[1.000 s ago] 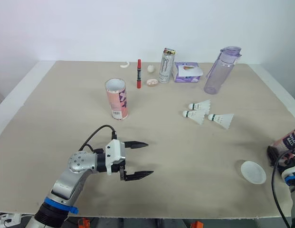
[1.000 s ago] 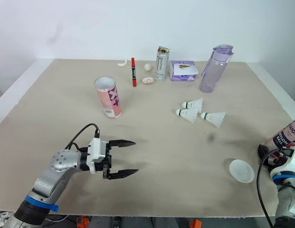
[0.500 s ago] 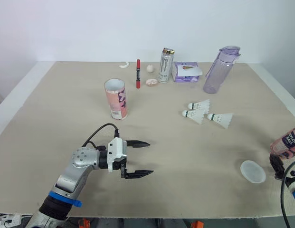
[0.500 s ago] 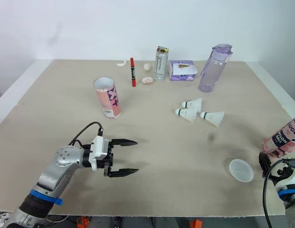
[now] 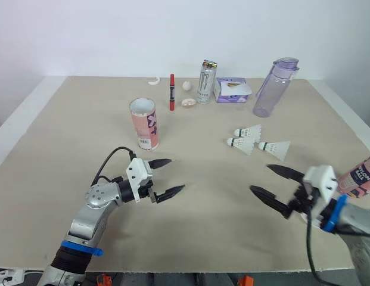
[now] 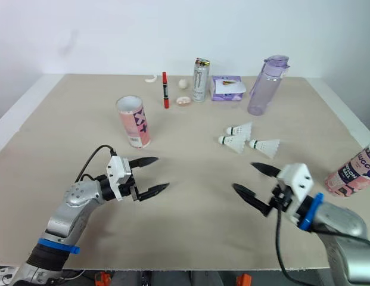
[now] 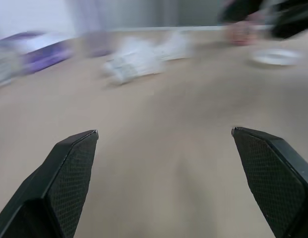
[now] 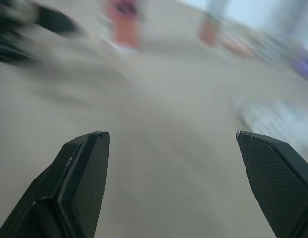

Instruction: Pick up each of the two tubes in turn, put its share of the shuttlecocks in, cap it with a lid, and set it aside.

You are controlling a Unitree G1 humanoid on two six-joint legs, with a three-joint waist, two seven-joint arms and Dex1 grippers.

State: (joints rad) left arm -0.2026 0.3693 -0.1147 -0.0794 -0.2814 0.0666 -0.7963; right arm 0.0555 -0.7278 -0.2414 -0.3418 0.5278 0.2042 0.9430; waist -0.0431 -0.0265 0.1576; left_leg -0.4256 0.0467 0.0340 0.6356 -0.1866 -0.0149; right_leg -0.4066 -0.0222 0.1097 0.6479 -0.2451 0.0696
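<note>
This beige counter backs onto a white wall; nearest me, my left tool and right tool hover over it, both spread wide and empty. One pink tube sits at the right edge. Beyond, three shuttlecocks lie clustered, and the second pink tube stands upright, open-mouthed, to their left.

In the lower left of the frame, the left arm is a silver-grey rounded shell with small dark screws at its joint and a blue band lower down. A black cable loops to the white block behind the left hand. The right hand, lower right, carries the same white block, blue band and cable. The fingers are black and tapered, with cross-hatched pads
</note>
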